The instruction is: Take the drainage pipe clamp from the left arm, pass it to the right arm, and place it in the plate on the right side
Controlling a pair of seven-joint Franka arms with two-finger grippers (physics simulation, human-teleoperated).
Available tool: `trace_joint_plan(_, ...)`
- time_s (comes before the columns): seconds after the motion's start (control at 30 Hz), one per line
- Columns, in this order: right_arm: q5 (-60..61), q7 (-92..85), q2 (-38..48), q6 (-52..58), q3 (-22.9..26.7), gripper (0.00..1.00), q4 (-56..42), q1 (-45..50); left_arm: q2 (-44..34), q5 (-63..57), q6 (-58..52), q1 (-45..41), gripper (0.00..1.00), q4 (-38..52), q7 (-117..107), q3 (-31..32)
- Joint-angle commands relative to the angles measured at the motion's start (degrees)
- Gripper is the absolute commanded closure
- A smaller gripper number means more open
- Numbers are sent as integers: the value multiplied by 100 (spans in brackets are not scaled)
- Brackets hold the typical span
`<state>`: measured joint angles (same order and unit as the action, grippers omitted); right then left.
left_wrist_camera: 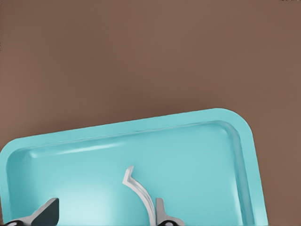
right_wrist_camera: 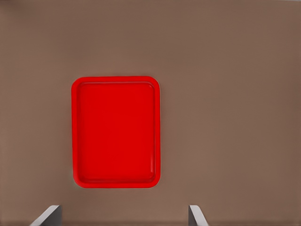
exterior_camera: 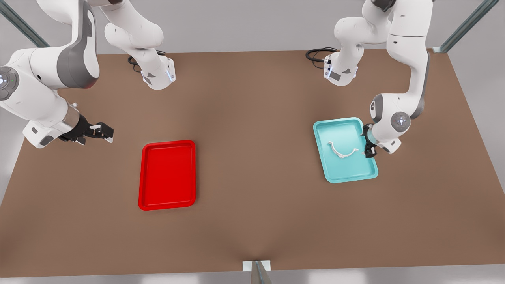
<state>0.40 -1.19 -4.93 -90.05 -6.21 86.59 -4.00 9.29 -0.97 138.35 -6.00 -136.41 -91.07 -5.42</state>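
Note:
The drainage pipe clamp (exterior_camera: 342, 150), a thin white half-ring, lies flat inside a light teal tray (exterior_camera: 346, 167) on the front view's right. My left gripper (exterior_camera: 369, 144) hangs low over that tray's far-right rim, open. In the left wrist view the clamp (left_wrist_camera: 141, 193) curves across the teal tray (left_wrist_camera: 197, 155), one end close to a finger of the open left gripper (left_wrist_camera: 103, 216). The red plate (exterior_camera: 167, 175) holds nothing. My right gripper (exterior_camera: 106, 132) waits up-left of it, open. The right wrist view looks past the right gripper (right_wrist_camera: 122, 219) at the plate (right_wrist_camera: 116, 132).
The brown table (exterior_camera: 252, 118) carries both trays, with a wide bare stretch between them. Both arm bases and black cables (exterior_camera: 317, 53) stand along the far edge. A small white bracket (exterior_camera: 256, 266) sits at the near edge.

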Motion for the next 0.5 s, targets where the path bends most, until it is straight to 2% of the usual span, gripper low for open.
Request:
trace_joint_plan(0.0,4,-39,9,23,-3,0,-1,-13,90,9,886,11,0,-61,-4753,6)
trace_joint_plan(0.17,4,-48,9,31,-3,0,7,-22,363,18,1510,2,1,-228,-5070,94)
trace_joint_plan(0.4,4,-48,9,31,6,0,7,-22,697,18,1800,46,1,-219,-5070,226)
trace_joint_plan(0.47,4,-57,9,31,6,0,7,-22,785,18,1809,38,4,-219,-5070,226)
